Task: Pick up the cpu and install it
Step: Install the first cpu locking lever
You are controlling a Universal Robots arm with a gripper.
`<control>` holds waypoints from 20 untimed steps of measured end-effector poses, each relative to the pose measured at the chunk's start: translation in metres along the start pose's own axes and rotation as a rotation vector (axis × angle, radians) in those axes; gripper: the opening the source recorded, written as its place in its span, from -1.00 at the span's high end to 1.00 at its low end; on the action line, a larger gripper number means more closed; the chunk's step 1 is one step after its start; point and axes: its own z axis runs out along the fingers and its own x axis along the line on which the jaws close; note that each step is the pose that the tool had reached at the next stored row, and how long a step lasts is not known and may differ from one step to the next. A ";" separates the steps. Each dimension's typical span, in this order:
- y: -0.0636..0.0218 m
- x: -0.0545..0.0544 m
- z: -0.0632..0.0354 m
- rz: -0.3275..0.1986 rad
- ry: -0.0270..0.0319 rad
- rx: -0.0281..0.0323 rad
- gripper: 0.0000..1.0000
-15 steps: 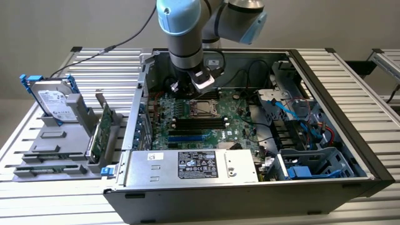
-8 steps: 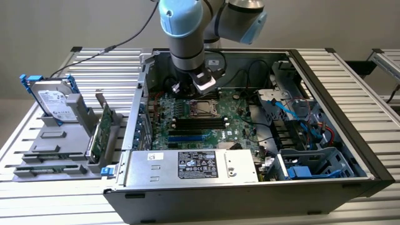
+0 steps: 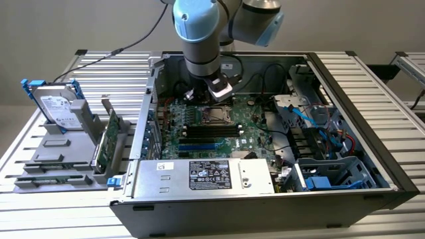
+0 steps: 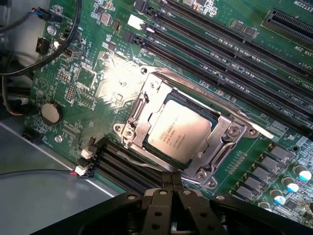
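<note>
While the arm reaches down into the open computer case [image 3: 265, 209] on the table [image 3: 59, 209], the tool [image 4: 171, 182] hovers clenched and empty just above the motherboard [image 4: 93, 83]. Near the tool tips, the cpu [image 4: 178, 131] lies flat in its socket [image 4: 222, 139], framed by the metal bracket, between 2 banks of memory slots [image 4: 230, 54].

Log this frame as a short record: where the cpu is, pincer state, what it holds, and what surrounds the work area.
cpu: lying in the motherboard socket, metal frame around it
pincer: shut, holding nothing, just above the socket's edge
arm: reaching down into the open computer case
motherboard: green, memory slots on both sides of the socket
outside the case: hard drive upright in a grey holder, on the exterior view's left
</note>
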 end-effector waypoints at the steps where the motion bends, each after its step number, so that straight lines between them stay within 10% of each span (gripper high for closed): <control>1: 0.0006 0.001 0.0006 0.000 0.0001 0.0001 0.79; 20: 0.0013 0.007 0.0071 0.000 -0.0004 -0.0009 0.79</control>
